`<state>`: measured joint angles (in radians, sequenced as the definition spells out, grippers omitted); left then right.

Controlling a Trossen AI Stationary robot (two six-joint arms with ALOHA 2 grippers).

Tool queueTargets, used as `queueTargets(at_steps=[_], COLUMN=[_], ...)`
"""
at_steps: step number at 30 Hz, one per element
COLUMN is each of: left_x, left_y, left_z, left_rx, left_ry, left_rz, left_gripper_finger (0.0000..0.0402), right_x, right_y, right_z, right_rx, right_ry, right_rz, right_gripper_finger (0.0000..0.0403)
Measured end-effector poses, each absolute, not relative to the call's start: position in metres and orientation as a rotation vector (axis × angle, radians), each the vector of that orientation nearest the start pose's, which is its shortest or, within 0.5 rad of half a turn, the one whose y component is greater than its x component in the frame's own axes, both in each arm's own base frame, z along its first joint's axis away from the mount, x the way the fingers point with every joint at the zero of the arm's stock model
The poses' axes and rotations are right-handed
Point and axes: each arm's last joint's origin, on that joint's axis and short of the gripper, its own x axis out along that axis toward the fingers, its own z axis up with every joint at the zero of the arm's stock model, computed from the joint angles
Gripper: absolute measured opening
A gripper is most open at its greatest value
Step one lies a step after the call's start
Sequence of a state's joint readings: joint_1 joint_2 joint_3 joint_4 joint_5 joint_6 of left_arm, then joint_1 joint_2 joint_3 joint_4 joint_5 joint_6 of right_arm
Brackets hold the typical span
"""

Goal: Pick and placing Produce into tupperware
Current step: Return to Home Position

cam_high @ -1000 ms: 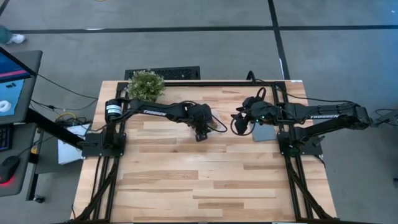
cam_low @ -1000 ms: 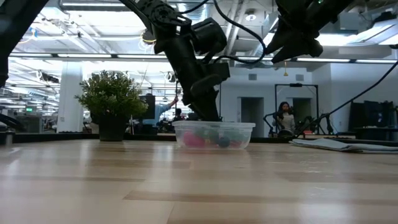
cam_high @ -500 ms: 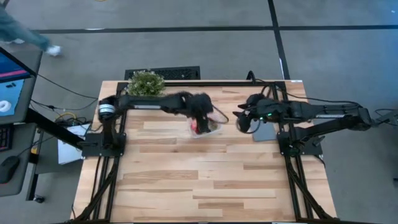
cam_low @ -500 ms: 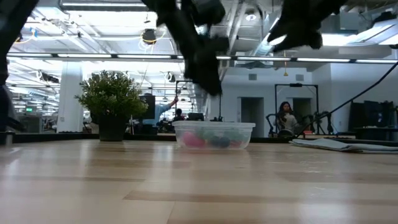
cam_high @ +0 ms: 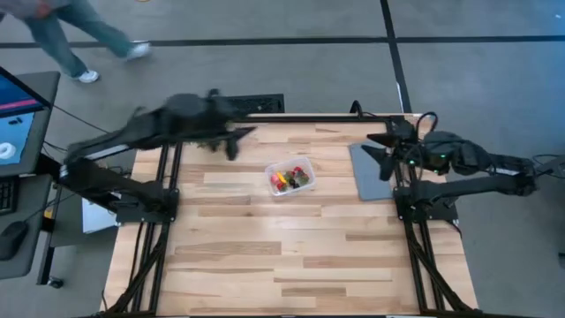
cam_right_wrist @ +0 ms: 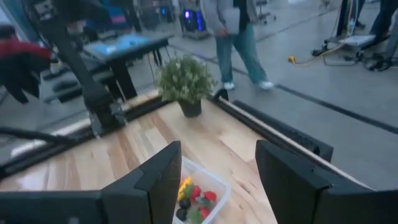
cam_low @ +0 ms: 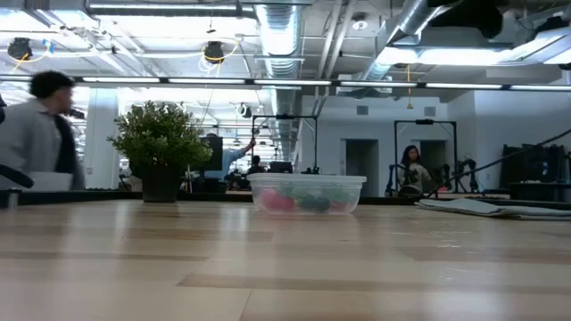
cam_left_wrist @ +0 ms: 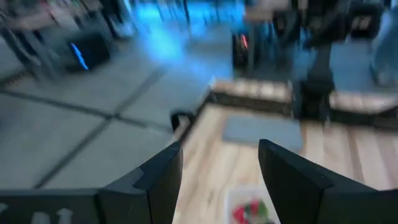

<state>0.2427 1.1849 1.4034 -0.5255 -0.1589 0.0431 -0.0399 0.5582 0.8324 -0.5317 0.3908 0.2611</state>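
The clear tupperware stands on its base on the wooden table, right of the middle toward the far side; it also shows in the low view. The produce lies inside it: red strawberry pieces, a yellow piece and dark berries. My left gripper hangs open in the air above the table's far left part, near the plant, well away from the tub. My right gripper is open above the grey slab, right of the tub. Both wrist views show open fingers holding nothing.
A bushy potted plant stands at the far edge, partly under my left arm. A flat grey slab lies right of the tub. A person walks on the floor beyond the table's far left corner. Bare wood fills the near half.
My left arm has risen out of the tub and swung back toward the table's far left corner. My right arm has drawn back toward the right edge, over the slab. The tub has stayed in place with the produce inside. A person has walked past behind the table.
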Motion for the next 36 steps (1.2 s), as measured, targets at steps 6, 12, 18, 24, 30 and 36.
queueTargets(at_steps=[6, 12, 18, 24, 30, 36], left_x=[0.163, 0.117, 0.088, 0.073, 0.070, 0.076], left_y=[0.039, 0.032, 0.027, 0.025, 0.024, 0.027], left_z=[0.399, 0.339, 0.291, 0.258, 0.238, 0.224], left_rx=[0.032, -0.012, -0.045, -0.051, -0.057, -0.078], left_ry=[0.065, -0.081, -0.161, -0.199, -0.213, -0.163], left_rz=[0.410, 0.443, 0.461, 0.487, 0.502, 0.529], left_gripper_finger=[0.0203, 0.0203, 0.0203, 0.0203, 0.0203, 0.0203], right_x=[0.082, 0.082, 0.090, 0.088, 0.081, 0.082], right_y=[-0.015, -0.016, -0.017, -0.017, -0.016, -0.016], right_z=[0.336, 0.318, 0.293, 0.262, 0.235, 0.209], right_rx=[0.200, 0.186, 0.189, 0.194, 0.209, 0.227], right_ry=[0.082, 0.043, 0.015, -0.040, -0.110, -0.135], right_rz=[-0.475, -0.480, -0.496, -0.491, -0.482, -0.479], right_gripper_finger=[0.0230, 0.0230, 0.0230, 0.0230, 0.0230, 0.0230])
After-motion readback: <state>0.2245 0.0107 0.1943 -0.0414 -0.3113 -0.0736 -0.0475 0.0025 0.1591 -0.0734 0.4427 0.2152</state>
